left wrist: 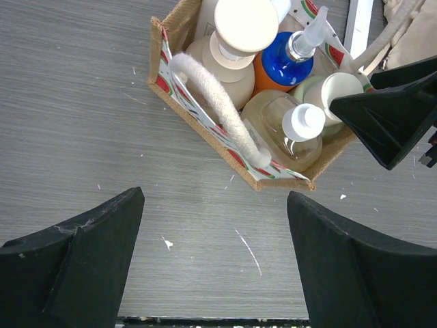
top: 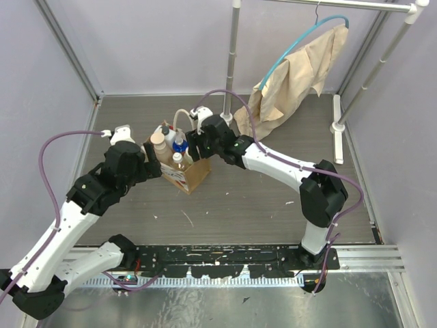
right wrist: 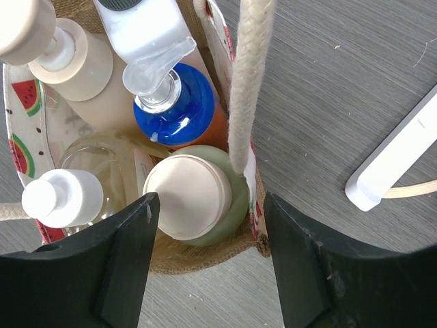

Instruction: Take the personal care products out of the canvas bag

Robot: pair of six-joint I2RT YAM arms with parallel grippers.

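The right tool [right wrist: 208,198], released, straddles the olive-green bottle [right wrist: 194,198] — centre it, clear of the cream handle [right wrist: 249,82], then clench. The left tool [left wrist: 215,197], released, could steady the canvas bag [left wrist: 225,154].

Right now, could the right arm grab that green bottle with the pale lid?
Probably yes. The right gripper hangs directly over the green bottle, jaws open either side of its lid. The cream handle runs close beside the lid and might snag.
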